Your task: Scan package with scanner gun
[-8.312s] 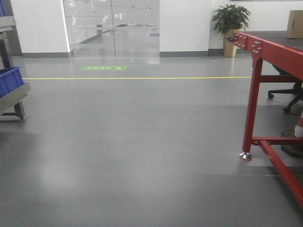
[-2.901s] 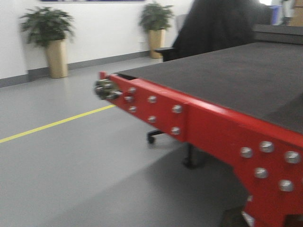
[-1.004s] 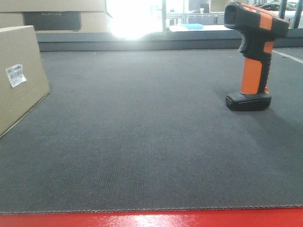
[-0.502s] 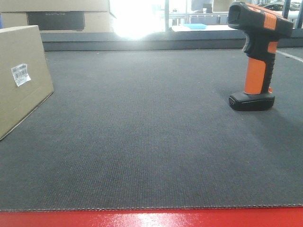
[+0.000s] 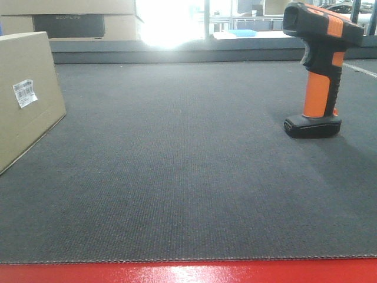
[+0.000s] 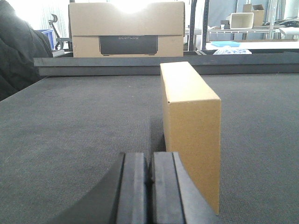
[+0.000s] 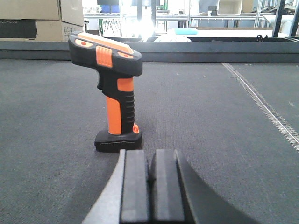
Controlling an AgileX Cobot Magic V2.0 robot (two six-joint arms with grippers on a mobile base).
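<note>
Package [image 5: 26, 112] stands on the dark mat [image 5: 177, 177] at far left, its white barcode sticker [image 5: 25, 93] facing right. Scanner gun [image 5: 318, 71] is upright on its foot at right, well apart from the package. Left gripper [image 6: 149, 161]: jaws pressed together, empty, on the near side of the package. Right gripper [image 7: 150, 161]: likewise (pads meeting, nothing held), near the scanner's foot and not touching it.

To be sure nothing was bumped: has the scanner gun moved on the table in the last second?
No. The scanner gun stands as far from the package as before; only the whole view shifted a little.
</note>
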